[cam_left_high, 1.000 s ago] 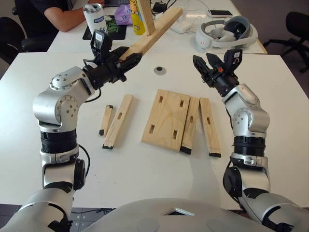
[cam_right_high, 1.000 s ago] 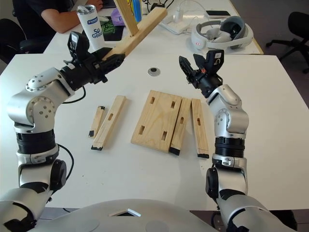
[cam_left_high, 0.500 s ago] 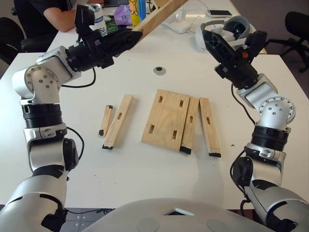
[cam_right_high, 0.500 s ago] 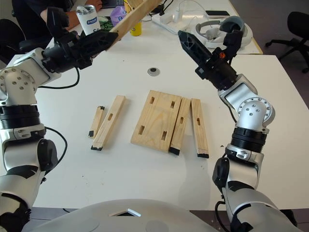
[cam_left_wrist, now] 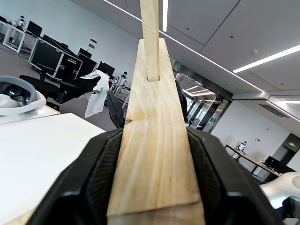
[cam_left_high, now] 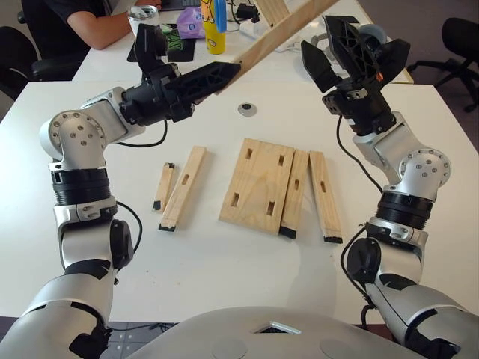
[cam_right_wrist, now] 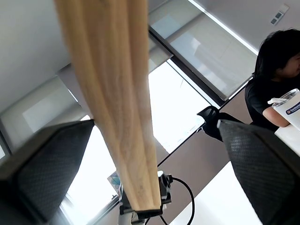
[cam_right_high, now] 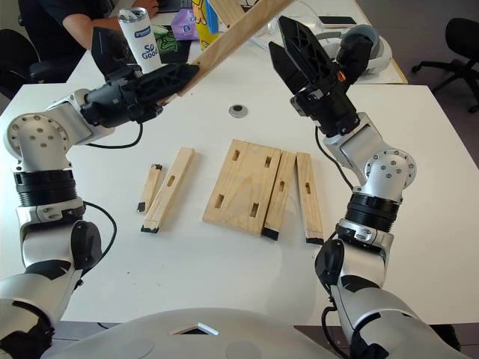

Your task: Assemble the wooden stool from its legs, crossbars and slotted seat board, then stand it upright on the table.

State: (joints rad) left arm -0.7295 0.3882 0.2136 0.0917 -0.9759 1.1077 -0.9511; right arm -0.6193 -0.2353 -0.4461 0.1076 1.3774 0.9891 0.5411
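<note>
The white table [cam_left_high: 224, 277] is smooth and matte. In its middle lies the slotted seat board [cam_left_high: 258, 185], a flat rectangle of pale, grained wood with four slots. Two loose legs [cam_left_high: 296, 193] lie just beside its right edge, flat slats with dark-capped ends. A third leg [cam_left_high: 184, 187] and a short crossbar [cam_left_high: 164, 185] lie well apart on the left.

The held leg [cam_left_high: 273, 41] slants up over the table's far side, with a thinner bar [cam_left_wrist: 150, 37] socketed in its slot. The left gripper [cam_left_high: 213, 77] pinches its lower end between both fingers (pads flat on the wood). The right gripper [cam_right_high: 278, 34] is spread, its textured fingers [cam_right_wrist: 42, 164] flanking the upper end with gaps on both sides.
</note>
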